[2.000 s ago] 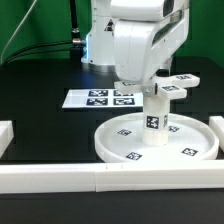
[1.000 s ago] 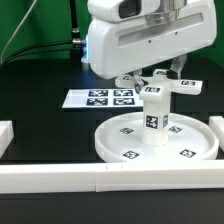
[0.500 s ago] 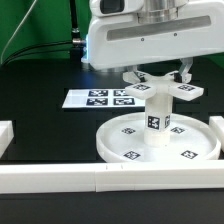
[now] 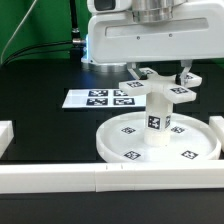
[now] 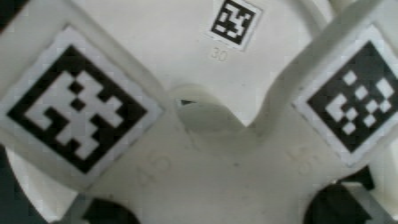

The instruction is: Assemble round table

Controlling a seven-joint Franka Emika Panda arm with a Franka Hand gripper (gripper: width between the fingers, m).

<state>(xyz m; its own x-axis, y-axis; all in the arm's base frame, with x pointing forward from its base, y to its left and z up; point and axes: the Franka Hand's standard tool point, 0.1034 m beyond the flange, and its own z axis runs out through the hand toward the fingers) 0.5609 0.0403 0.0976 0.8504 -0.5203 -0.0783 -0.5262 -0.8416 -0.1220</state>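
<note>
A: Where's the round disc?
B: The big rimmed round disc lies flat on the black counter, toward the exterior view's right, with small square tags on its face. The stubby tagged cylinder post stands upright at its centre.

A: And the cross-shaped piece?
B: The cross-shaped piece sits level right at the top of the post, arms spreading out to both sides, each arm with a tag. Whether it is fully seated on the post, I cannot tell.

A: What's the pincer doing?
B: The pincer comes down from above and pinches the cross-shaped piece; one dark fingertip shows by the arm on the exterior view's right. In the wrist view the cross's tagged arms fill the picture, very close.

A: Anything else around?
B: The marker board lies flat behind the disc, toward the exterior view's left. Long white border rails run along the near edge.
</note>
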